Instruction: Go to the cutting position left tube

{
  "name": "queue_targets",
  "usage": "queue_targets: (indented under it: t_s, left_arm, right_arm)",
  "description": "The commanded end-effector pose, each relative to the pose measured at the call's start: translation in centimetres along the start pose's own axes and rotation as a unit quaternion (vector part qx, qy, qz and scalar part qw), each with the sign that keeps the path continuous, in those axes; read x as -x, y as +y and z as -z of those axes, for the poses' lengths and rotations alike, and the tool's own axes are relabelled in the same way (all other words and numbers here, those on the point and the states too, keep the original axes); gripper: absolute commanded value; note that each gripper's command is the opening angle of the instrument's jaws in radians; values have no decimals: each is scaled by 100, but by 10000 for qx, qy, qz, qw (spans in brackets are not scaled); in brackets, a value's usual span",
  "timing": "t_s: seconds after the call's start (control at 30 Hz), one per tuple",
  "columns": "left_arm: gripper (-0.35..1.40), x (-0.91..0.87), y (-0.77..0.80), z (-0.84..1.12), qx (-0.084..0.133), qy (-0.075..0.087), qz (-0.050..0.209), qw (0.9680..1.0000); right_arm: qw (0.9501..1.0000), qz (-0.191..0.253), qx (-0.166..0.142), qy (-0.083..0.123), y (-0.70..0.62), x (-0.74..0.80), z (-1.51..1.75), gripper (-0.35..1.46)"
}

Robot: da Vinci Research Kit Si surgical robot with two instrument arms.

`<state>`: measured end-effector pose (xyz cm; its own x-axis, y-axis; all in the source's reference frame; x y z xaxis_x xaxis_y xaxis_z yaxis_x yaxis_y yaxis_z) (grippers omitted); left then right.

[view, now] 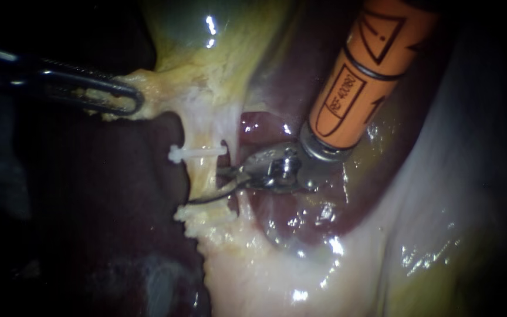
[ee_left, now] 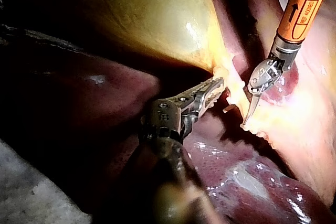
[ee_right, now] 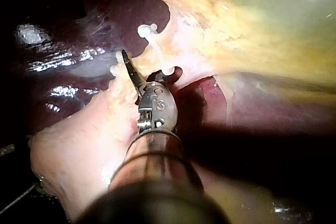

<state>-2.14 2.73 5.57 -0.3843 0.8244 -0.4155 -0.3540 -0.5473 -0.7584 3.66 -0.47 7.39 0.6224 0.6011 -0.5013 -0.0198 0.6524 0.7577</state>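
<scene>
Now right instrument [view: 209, 188] gapes astride left tube [view: 198, 174] below clip [view: 198, 152]; left instrument [view: 118, 97] clamps gallbladder [view: 206, 53].

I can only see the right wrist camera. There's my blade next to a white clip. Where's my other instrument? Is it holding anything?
Observer: Yes. In the endoscope view the left instrument's end effector is shut on pale yellow tissue just under the gallbladder.
Operator: Does my blade go right across the tube?
Observer: It does. The right instrument's end effector is open, and one thin blade crosses the tube below the clip, with its tip poking past the far edge.
Operator: What colour is my shaft?
Observer: Orange. The left wrist view shows the shaft plainly.
</scene>
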Motion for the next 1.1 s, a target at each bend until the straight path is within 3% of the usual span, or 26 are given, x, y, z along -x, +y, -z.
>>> queue_targets:
  t_s: [0.03, 0.17, 0.73, 0.93, 1.1]
  left_arm:
    - [-35, 0, 0, 0, 0, 0, 0, 10000]
    - [-35, 0, 0, 0, 1, -1, 0, 10000]
    - [-35, 0, 0, 0, 1, -1, -1, 10000]
    - [-35, 0, -1, 0, 2, -1, -2, 10000]
    - [-35, 0, -4, 0, 7, -3, -5, 10000]
  right_arm:
    - [10000, -42, -13, 74, 1, -2, -3, 143]
    - [9994, -184, -106, 290, 3, -8, -11, 143]
    - [9959, -353, -340, 759, 2, -18, -16, 143]
    - [9936, -271, -585, 923, -14, -25, -14, 143]
    - [9905, -200, -862, 1052, -33, -40, -10, 143]
